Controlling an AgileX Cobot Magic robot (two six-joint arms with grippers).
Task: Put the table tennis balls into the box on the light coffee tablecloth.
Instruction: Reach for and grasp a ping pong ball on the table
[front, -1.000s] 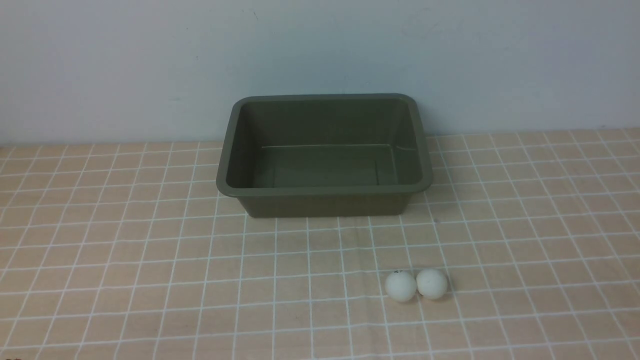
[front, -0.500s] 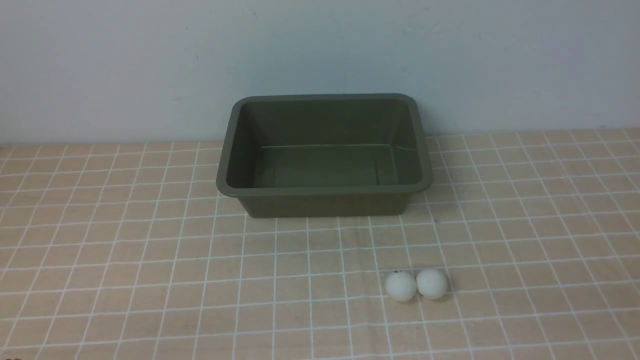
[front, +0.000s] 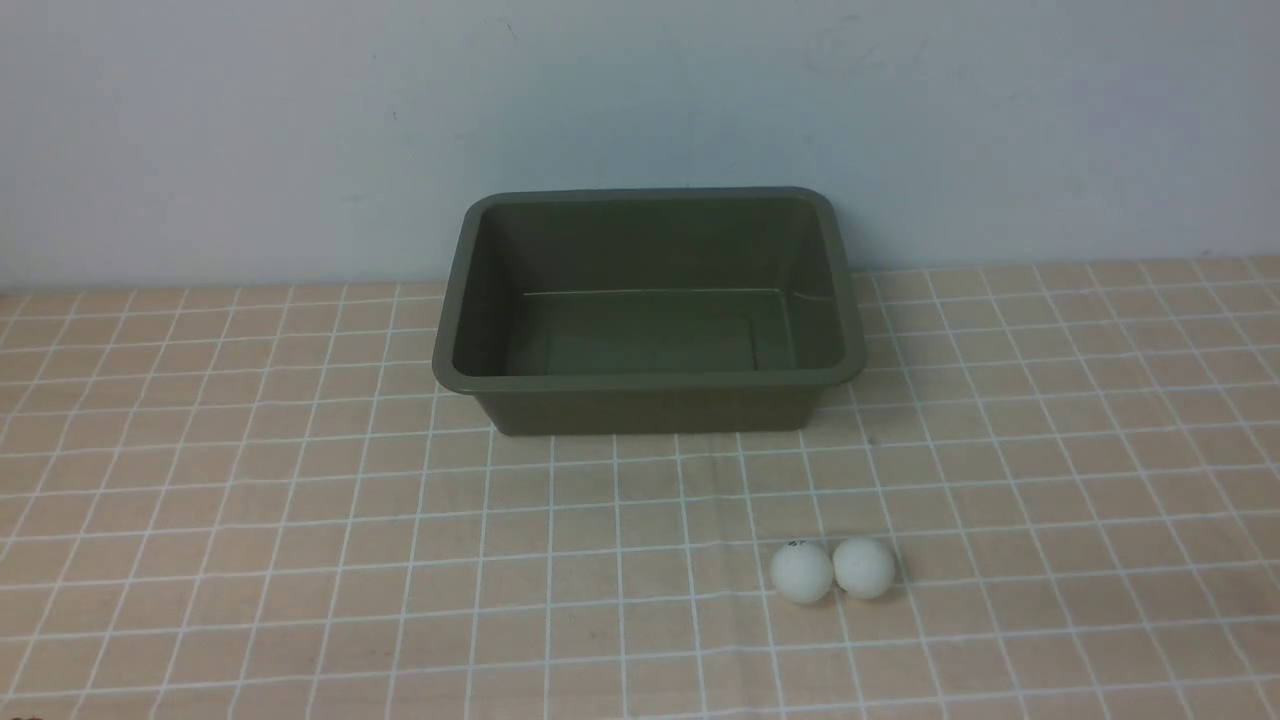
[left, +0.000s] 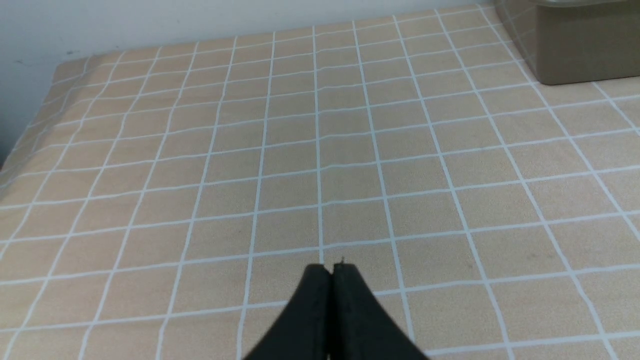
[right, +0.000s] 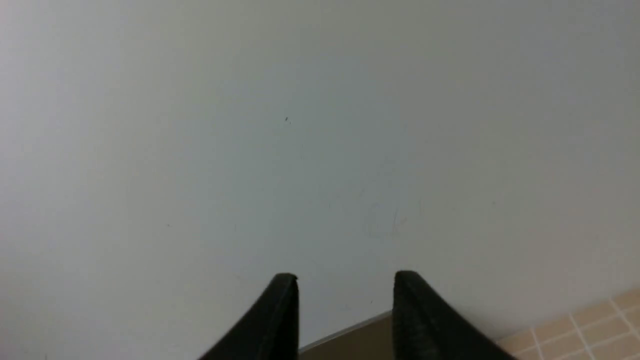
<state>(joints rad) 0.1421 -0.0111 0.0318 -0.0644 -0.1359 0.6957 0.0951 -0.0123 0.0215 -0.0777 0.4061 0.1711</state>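
Looking through the front camera, I find the table tennis balls (front: 810, 575) on the light coffee tablecloth (front: 300, 500), in front of the box (front: 650, 408) and a little toward my right arm's side. The marked ball (front: 801, 572) and the plain ball (front: 864, 567) touch each other, and both lie well apart from the box, which seems empty. Neither arm shows in this view. On the left wrist camera the left gripper (left: 330, 272) has its fingers pressed together with nothing between them, and it hangs over bare cloth with only a corner of the box far away. On the right wrist camera the right gripper (right: 345, 282) has its fingers apart and holds nothing. It points mostly at the wall (right: 300, 150), so I judge it is not yet aimed at the balls. I expect these balls to be very light, hollow and smooth, with a thin shell: they will roll at the smallest push and can slip out of the pads if I squeeze off centre. I would come from above and close gently across the widest part of one ball. Because the two touch, I would put the fingers on the near and far sides, not between them, or the neighbour may roll away. The plain ball, being nearer to my right arm, seems the better one to begin with.
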